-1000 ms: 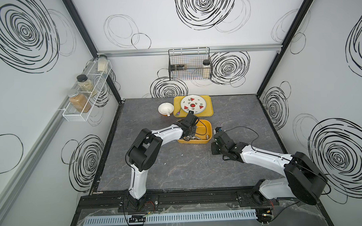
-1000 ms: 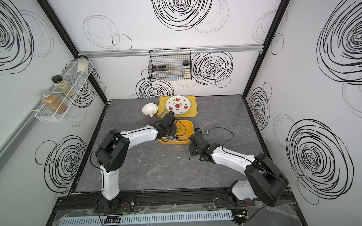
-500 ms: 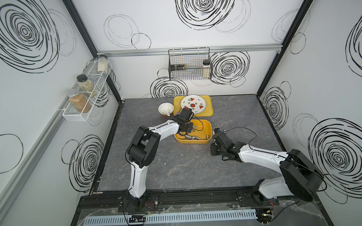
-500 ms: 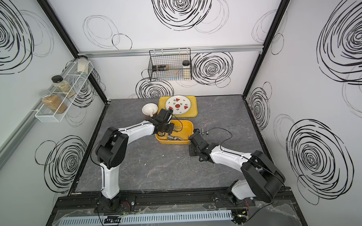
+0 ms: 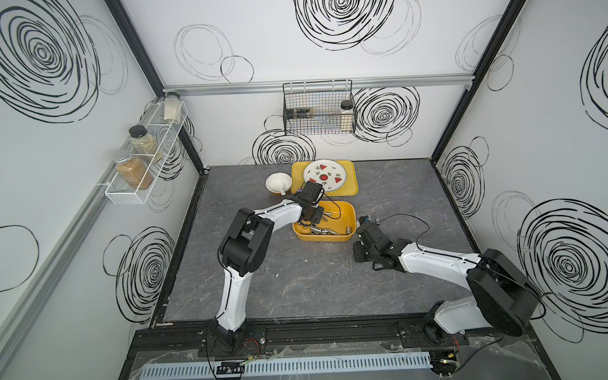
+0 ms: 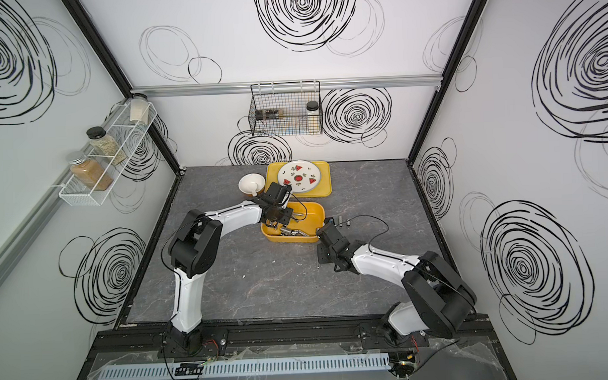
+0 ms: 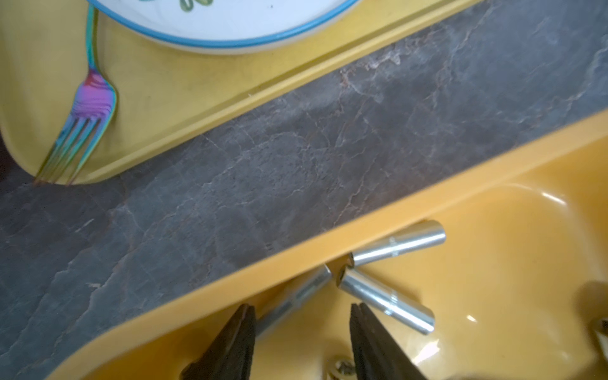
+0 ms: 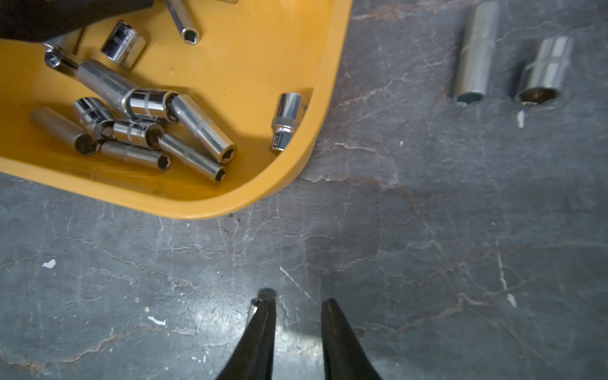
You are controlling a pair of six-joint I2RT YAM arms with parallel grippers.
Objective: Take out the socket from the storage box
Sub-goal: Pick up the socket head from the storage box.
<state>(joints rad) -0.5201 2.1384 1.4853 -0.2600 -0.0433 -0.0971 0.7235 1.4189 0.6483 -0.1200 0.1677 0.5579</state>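
Off the far left corner of the deep yellow-orange plastic storage box (image 5: 332,239), a round white bowl (image 5: 278,183) sits on the grey marbled table (image 5: 299,285). Behind the box lies a flat yellow tray (image 7: 197,82) carrying a white blue-rimmed plate (image 7: 230,26), which the left wrist view cuts off. The handle of an iridescent metal fork (image 7: 88,108) runs under that plate.

In both top views the left arm's wrist covers the box's left end, so only its own camera shows the left gripper (image 7: 301,306). Its black fingers (image 7: 230,348) stand apart inside the box near the far wall, with a chrome socket showing between them, beside the right-hand finger. A slim dull steel socket (image 7: 297,296) lies along that wall, one end hidden behind a finger; whether they touch is unclear. A brighter slim socket (image 7: 385,304) lies just ahead of the other finger, outside the gap. A third slim socket (image 7: 399,243) lies beyond it by the wall.

By the near wall, around the box's middle, a heap of chrome sockets (image 8: 148,108) overlaps too much to count. A short chrome socket (image 8: 286,118) rests against the right wall. A dark blurred shape (image 8: 65,13) hides part of the box.

Just off the box's near right corner, the right gripper (image 8: 299,299) hangs over the table, jaws slightly parted with only table between them. A small socket (image 8: 254,306) peeks from behind one finger's outer side, mostly hidden. Right of the box, a long slim socket (image 8: 477,52) and a stubbier socket (image 8: 544,69) lie side by side on the table.
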